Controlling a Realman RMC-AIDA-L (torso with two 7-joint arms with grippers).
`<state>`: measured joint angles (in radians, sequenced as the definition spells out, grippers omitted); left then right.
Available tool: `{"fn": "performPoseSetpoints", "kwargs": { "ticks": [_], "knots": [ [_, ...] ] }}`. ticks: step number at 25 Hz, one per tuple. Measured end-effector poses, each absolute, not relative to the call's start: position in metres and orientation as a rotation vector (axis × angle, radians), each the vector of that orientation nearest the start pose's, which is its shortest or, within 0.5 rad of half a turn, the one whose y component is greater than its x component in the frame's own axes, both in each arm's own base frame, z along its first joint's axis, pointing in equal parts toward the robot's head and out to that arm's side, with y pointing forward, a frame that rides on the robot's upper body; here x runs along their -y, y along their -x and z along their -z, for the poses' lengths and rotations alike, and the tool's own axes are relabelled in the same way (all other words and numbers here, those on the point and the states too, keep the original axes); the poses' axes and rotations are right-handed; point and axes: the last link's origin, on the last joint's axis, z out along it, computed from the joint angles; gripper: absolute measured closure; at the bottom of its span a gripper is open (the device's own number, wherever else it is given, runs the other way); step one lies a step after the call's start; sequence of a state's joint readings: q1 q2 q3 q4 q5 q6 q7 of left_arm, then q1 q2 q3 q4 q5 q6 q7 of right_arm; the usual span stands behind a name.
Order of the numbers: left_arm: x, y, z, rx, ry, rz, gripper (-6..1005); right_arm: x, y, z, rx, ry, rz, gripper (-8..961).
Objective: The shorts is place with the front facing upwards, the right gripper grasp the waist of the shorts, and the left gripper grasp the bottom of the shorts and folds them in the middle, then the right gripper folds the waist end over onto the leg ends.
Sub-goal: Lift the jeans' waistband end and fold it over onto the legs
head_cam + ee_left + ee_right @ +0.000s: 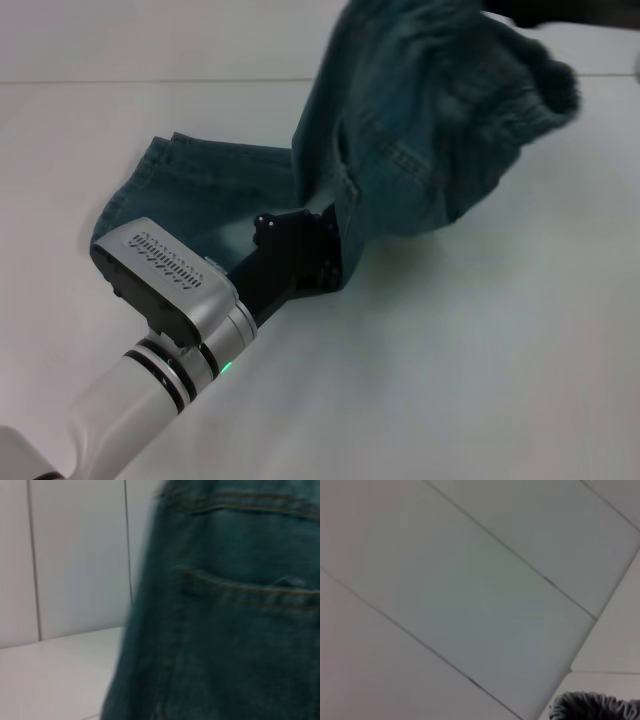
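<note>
The blue-green denim shorts (420,130) hang stretched between my two grippers. Their puckered waist (535,85) is raised high at the back right, where my right gripper (560,12) shows only as a dark shape at the frame's top edge, holding it. The ruffled band (595,707) also shows in the right wrist view. My left gripper (335,250) sits low near the table, shut on the lower edge of the hanging denim, its fingertips covered by cloth. One leg end (190,185) lies flat on the table behind the left wrist. Pocket stitching (240,587) fills the left wrist view.
The white table (480,350) extends in front and to the right of the shorts. My left arm (170,330) crosses the front left corner. White wall panels (470,580) stand behind the table.
</note>
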<state>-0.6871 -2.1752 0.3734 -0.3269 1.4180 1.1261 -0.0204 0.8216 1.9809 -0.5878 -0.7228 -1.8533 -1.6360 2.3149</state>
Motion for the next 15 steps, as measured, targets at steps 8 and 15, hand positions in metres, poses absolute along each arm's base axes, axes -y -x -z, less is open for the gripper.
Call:
{"fn": "performPoseSetpoints", "kwargs": {
  "ticks": [8,15],
  "knots": [
    [-0.295,0.216,0.154,0.403,2.232,0.768,983,-0.439,-0.083,-0.034,-1.228,2.692,-0.893,872],
    [-0.291,0.210,0.157,0.404,2.248,0.794,971,-0.438,-0.061,0.008,-1.153,2.785,-0.690,871]
  ]
}}
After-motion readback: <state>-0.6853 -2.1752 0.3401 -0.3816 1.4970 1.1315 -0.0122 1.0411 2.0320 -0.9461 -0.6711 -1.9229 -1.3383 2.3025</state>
